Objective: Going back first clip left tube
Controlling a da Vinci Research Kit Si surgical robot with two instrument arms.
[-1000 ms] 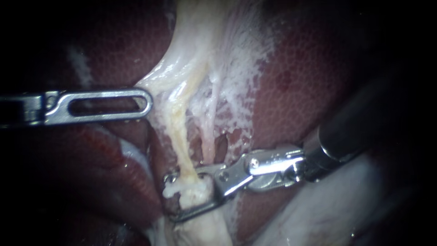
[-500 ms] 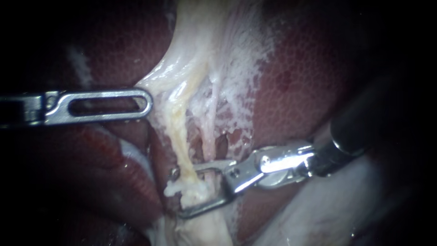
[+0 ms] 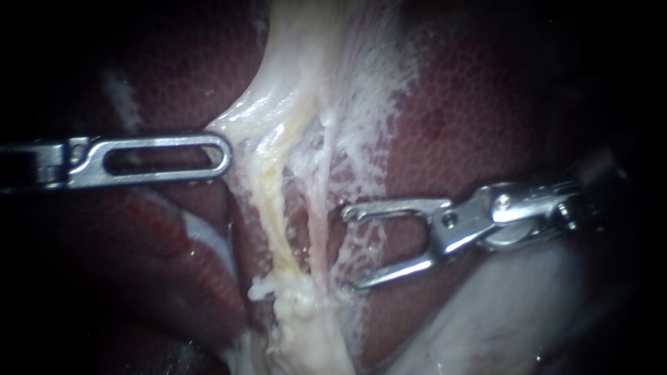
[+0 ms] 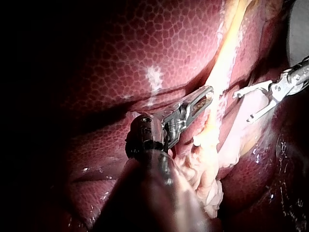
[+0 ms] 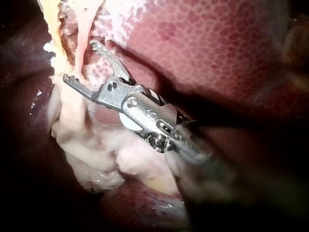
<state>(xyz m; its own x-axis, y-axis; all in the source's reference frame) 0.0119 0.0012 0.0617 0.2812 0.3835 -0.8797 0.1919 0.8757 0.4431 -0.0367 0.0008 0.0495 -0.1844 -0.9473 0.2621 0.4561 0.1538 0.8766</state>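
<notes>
Beside right instrument (image 3: 349,248), left tube (image 3: 274,208) seemingly near-upright

We see mottled red liver (image 3: 486,104) as backdrop, brightly lit at centre, fading to darkness at the edges.

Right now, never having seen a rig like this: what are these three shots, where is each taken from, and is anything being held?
This is a surgical robot working on a pig's dark red, speckled liver at a bench. The wide shot comes from the endoscope, close to the tissue. The other two come from a camera on each arm. The slotted steel left instrument lies at the edge of the glistening whitish tissue; I cannot tell whether it holds any. The shiny steel right instrument has its claw open and holds nothing. It sits just beside the two pale thin tubes in the middle.
</notes>
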